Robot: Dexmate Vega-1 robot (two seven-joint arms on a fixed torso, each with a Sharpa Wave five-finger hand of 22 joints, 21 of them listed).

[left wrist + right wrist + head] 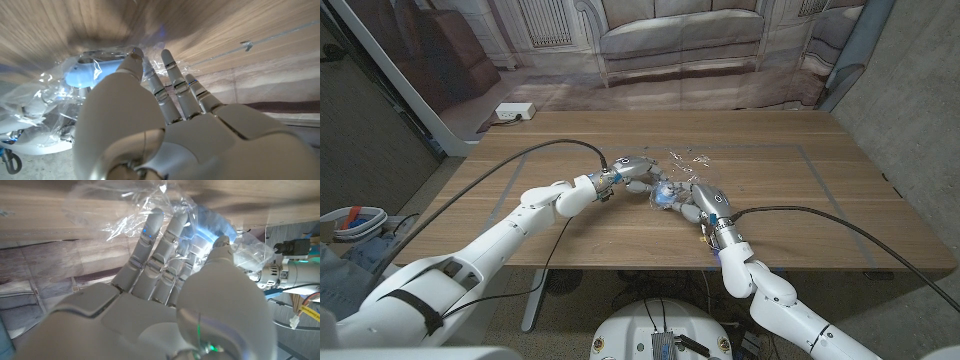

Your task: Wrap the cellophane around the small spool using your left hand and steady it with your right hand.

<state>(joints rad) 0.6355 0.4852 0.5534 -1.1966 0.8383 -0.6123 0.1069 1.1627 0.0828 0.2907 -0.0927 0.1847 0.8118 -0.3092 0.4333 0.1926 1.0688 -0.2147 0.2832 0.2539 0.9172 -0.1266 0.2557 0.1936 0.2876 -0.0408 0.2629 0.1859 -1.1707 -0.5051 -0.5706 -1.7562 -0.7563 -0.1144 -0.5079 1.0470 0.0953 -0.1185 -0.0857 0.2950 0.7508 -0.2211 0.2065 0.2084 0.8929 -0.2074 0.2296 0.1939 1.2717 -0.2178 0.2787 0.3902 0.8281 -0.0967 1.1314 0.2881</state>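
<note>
Frame centre: crinkled clear cellophane (686,160) over pale-blue spool (665,195), gripped between left hand (636,172) and right hand (696,200); wood-grain table (800,200).

Small pale-blue spool (665,194) mid-table, swathed in crinkled clear cellophane (687,160) (loose sheet trailing beyond)

Both hands meet mid-table and crowd the spool (665,194): left hand (638,171) on its left side, right hand (698,199) on its right, no room to pass between them. Loose cellophane (688,160) spreads over the wood just behind the hands, blocking the far side of the spool. Two black cables (535,152) arch over the wood along the arms, one per side. Bare table (820,190) lies wide toward the right edge, the far left corner and the near edge. A white power strip (514,111) sits at the far left corner, on the tabletop.
</note>
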